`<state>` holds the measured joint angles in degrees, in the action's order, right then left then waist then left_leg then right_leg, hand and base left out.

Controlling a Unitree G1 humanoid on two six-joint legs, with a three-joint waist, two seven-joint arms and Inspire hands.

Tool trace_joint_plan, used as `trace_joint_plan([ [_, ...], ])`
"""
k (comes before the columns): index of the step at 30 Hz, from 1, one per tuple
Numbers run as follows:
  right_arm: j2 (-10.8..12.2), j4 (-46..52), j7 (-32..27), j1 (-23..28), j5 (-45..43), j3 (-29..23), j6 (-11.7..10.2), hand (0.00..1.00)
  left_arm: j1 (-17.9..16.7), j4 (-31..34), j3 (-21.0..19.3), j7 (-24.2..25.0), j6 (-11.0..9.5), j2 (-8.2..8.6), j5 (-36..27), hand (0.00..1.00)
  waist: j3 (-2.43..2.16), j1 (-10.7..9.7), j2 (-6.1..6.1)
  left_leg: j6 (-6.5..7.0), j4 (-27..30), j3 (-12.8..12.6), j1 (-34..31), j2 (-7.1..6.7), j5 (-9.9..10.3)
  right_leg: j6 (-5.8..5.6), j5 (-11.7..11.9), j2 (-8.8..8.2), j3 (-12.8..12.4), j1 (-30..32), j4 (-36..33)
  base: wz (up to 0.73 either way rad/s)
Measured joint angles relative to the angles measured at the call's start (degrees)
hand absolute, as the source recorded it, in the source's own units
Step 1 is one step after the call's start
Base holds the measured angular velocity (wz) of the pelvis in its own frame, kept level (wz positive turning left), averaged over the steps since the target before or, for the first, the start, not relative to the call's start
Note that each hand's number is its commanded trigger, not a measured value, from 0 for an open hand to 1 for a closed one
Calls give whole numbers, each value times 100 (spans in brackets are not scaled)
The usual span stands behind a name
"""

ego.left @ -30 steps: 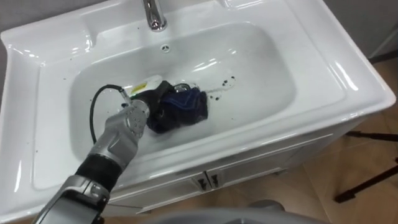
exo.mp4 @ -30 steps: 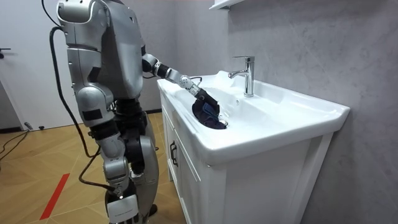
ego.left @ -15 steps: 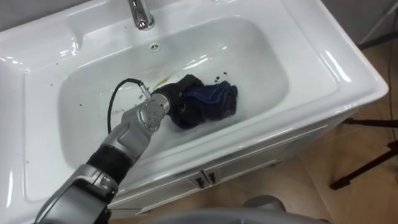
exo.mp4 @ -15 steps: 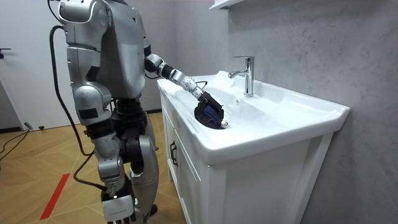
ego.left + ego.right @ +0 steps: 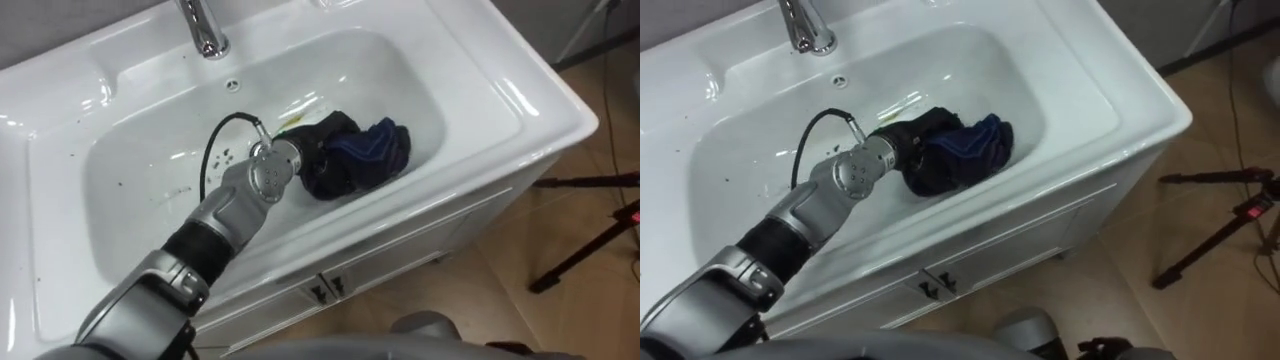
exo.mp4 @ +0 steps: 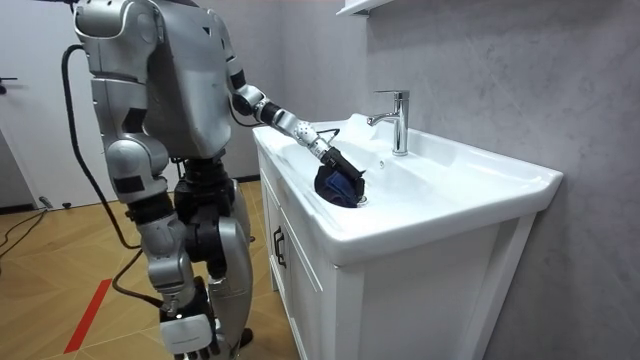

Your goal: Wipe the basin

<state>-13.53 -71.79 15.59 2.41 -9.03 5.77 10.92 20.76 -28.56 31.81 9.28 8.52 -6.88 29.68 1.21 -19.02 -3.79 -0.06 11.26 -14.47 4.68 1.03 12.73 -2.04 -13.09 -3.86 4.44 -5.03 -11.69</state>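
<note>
Left eye view: my left hand (image 5: 300,152) was down in the glossy white ceramic basin (image 5: 140,190), right of the bowl's centre, against a crumpled dark-blue cloth (image 5: 368,150). With a black hand on dark fabric, I couldn't tell if it gripped the cloth or just lay on it. A chrome tap (image 5: 205,30) stood at the back rim w/ a small round overflow hole (image 5: 232,85) below it. Dark specks (image 5: 225,152) dotted the bowl left of the wrist. Under the front edge were white cabinet doors (image 5: 320,290) w/ small dark pulls. Black tripod legs (image 5: 585,235) stood on the wood floor (image 5: 520,300) at right.

Room view: the robot stood at the vanity front, left arm stretched over the rim, cloth bunched near the bowl's front wall. The right hand (image 6: 190,330) hung low by the leg, state not readable. Behind were a rough grey wall (image 6: 480,70) and a white shelf edge (image 6: 360,8) up top. A red strip (image 6: 90,310) ran on the floor.

Right eye view: same scene, but more of the tripod's spread legs showed at right.
</note>
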Motion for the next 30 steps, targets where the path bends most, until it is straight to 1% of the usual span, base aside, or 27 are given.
trace_joint_plan([
  [3,2,-55,27,3,-2,-31,-15,0,0,123,0,-14,0,17,404,100,22,-5,41,0,-4,-44,2,6,0,0,0,2,-44,9,1,-4],
  [5,3,-115,52,38,-7,-52,-27,0,8,154,-8,-19,-17,25,901,100,44,-40,111,0,32,-70,-3,17,0,0,0,3,-59,7,-3,-5],
  [6,4,-121,60,57,-18,-61,-26,0,18,145,-12,-38,-33,-22,1117,100,57,-69,146,0,48,-75,-14,20,0,0,0,4,-75,11,-3,0],
  [8,-11,-113,60,92,-4,-87,-18,0,42,14,-11,-147,-78,-35,1376,100,57,-128,164,1,61,-75,-42,21,1,0,0,6,-83,38,-3,-2],
  [10,-23,-113,52,110,10,-95,-14,0,141,-179,-8,-262,-95,-19,1636,100,51,-159,154,1,87,-84,-115,24,2,0,0,13,-132,125,-10,-3],
  [12,-25,-108,47,95,9,-173,5,0,273,-395,-9,-391,-105,-15,1840,100,18,-184,97,2,161,-101,-238,36,2,2,30,15,-127,218,-36,-4],
  [13,-29,-117,29,62,21,-251,34,0,399,-666,-9,-521,-132,-17,1911,100,5,-193,63,2,168,-140,-285,44,2,5,38,17,-143,264,-82,-12],
  [14,-27,-132,-3,48,39,-276,40,0,503,-915,-19,-665,-128,-29,2022,100,-17,-248,-1,2,170,-153,-304,51,2,9,41,19,-150,311,-125,-10],
  [15,-27,-131,-8,35,41,-296,42,0,535,-1040,-27,-752,-130,-35,2069,100,-16,-266,-11,1,166,-163,-300,54,2,12,43,23,-164,313,-129,-15],
  [16,-32,-127,-30,33,37,-338,38,0,573,-1254,-33,-933,-122,-53,2265,100,-11,-269,-35,1,148,-227,-284,68,2,19,50,48,-270,339,-130,-27],
  [17,-39,-103,-62,27,36,-399,27,0,578,-1382,-30,-1053,-114,-118,2479,100,-16,-273,-87,1,135,-293,-302,88,2,26,67,67,-302,404,-147,-29],
  [18,-46,-95,-66,26,35,-429,12,0,600,-1459,-31,-1117,-114,-146,2554,100,0,-285,-112,1,134,-303,-306,92,2,28,71,75,-323,419,-155,-26],
  [19,-72,-101,-67,19,18,-454,1,0,660,-1655,-33,-1247,-107,-171,2745,100,10,-283,-188,1,133,-348,-334,103,2,28,71,89,-382,510,-221,-24],
  [20,-110,-143,-69,-10,1,-476,-1,0,708,-1833,-44,-1366,-98,-206,2898,100,2,-283,-272,1,139,-414,-386,119,2,29,70,103,-450,613,-282,-28],
  [21,-146,-168,-67,-14,-18,-492,-19,0,738,-1948,-72,-1433,-98,-261,3033,100,6,-318,-333,1,157,-439,-440,129,1,33,67,112,-481,713,-354,-19],
  [22,-166,-172,-66,-8,-16,-492,-30,0,769,-2021,-68,-1469,-100,-290,3089,100,10,-348,-357,2,161,-444,-470,131,1,38,64,113,-482,754,-383,-6],
  [23,-212,-173,-67,-8,-2,-491,-35,0,866,-2210,-61,-1533,-103,-343,3118,100,24,-422,-400,9,182,-445,-540,134,-3,48,54,112,-498,844,-456,-5],
  [24,-278,-172,-68,-13,13,-492,-33,0,993,-2426,-51,-1557,-105,-373,3117,100,35,-447,-432,19,218,-473,-608,136,-10,48,52,113,-551,942,-530,-8],
  [25,-316,-171,-70,-12,12,-488,-34,0,1070,-2556,-43,-1575,-106,-375,3117,100,42,-453,-442,24,233,-487,-624,137,-13,48,52,113,-567,974,-552,-18],
  [26,-376,-170,-71,-14,17,-489,-32,0,1186,-2823,-35,-1616,-114,-382,3117,100,58,-457,-444,31,227,-526,-643,133,-18,44,33,112,-591,1020,-613,-11],
  [28,-425,-159,-122,13,50,-493,-35,0,1310,-3138,-31,-1635,-148,-399,3116,100,64,-500,-434,38,224,-542,-645,131,-22,38,2,113,-615,1101,-624,-9],
  [30,-439,-150,-170,6,64,-490,-28,0,1373,-3293,-35,-1636,-149,-481,3116,100,60,-501,-439,42,225,-599,-723,137,-24,36,-2,114,-654,1238,-689,-14],
])
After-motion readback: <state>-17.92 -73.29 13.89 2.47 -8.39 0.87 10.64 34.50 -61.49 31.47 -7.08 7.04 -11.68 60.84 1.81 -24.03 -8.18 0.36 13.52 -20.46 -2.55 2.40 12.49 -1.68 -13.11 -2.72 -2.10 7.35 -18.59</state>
